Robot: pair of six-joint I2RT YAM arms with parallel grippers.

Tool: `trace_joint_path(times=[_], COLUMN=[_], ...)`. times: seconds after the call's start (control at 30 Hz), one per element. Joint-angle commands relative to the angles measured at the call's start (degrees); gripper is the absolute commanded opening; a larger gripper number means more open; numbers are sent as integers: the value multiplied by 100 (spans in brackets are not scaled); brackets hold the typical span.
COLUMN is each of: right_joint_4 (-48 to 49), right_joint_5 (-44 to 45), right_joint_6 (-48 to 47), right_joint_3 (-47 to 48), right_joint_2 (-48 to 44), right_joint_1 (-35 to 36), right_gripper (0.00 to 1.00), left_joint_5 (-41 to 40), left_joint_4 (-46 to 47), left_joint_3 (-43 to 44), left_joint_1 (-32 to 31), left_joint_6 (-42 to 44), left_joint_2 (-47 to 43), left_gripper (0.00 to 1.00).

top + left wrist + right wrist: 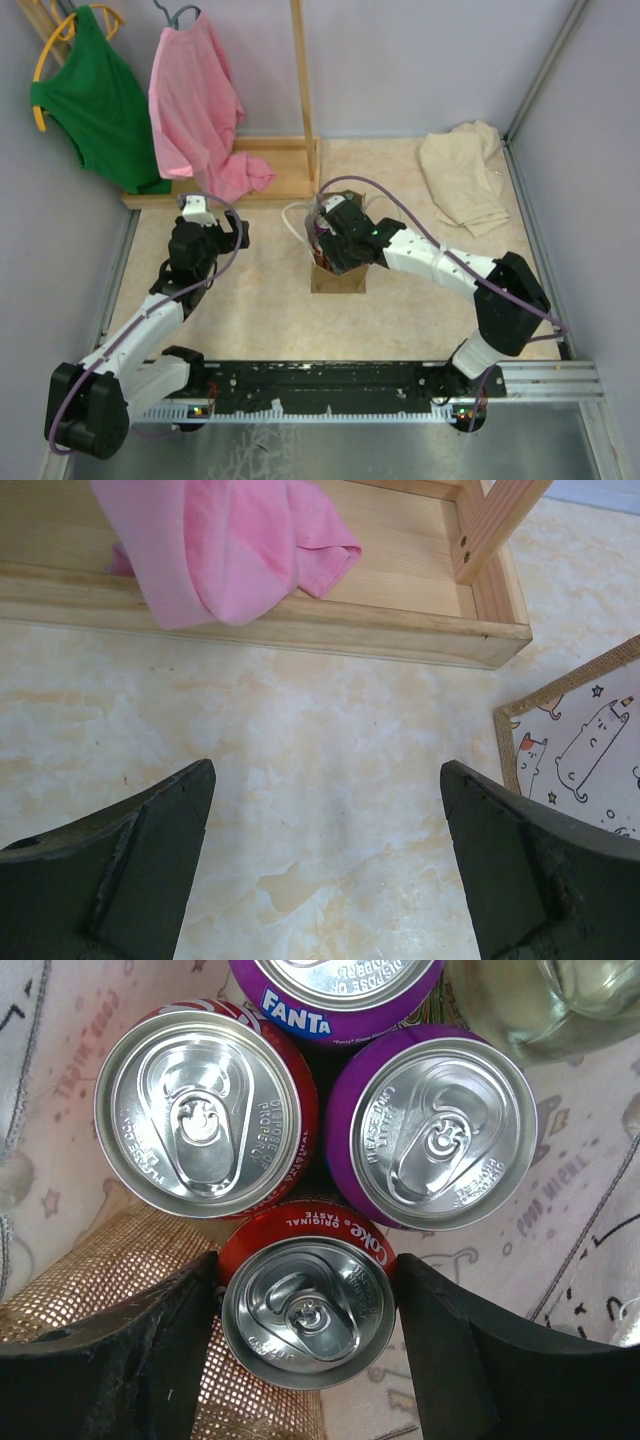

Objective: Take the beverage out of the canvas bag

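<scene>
The tan canvas bag stands mid-table with white rope handles at its left; a corner of it with cartoon-printed lining shows in the left wrist view. In the right wrist view, it holds several upright cans: a red Coke can, a second red can, a purple can and a purple Fanta can. My right gripper is down in the bag's mouth, with both fingers pressed against the sides of the near Coke can. My left gripper is open and empty over bare table, left of the bag.
A clear bottle sits in the bag beside the cans. A wooden rack base with a pink garment lies just beyond the left gripper. A green garment hangs back left. A pale beige cloth lies back right.
</scene>
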Motion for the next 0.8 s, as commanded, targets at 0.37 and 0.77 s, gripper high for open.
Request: trace_joint_path(times=[0.37,0.77], right_joint_4=[-732,-319], right_joint_5=[150,396], right_joint_6=[309,160], right_joint_3=[64,638], right_joint_2=[307,-671], right_joint_1=[112,119], right_gripper=[0,0], left_joint_5=[43,55], left_joint_4=[120,112], left_joint_3=[145,134], left_joint_1=[-30,-30], left_joint_6=[2,-23], left_joint_2=[-16,-40], left_gripper=[100,100])
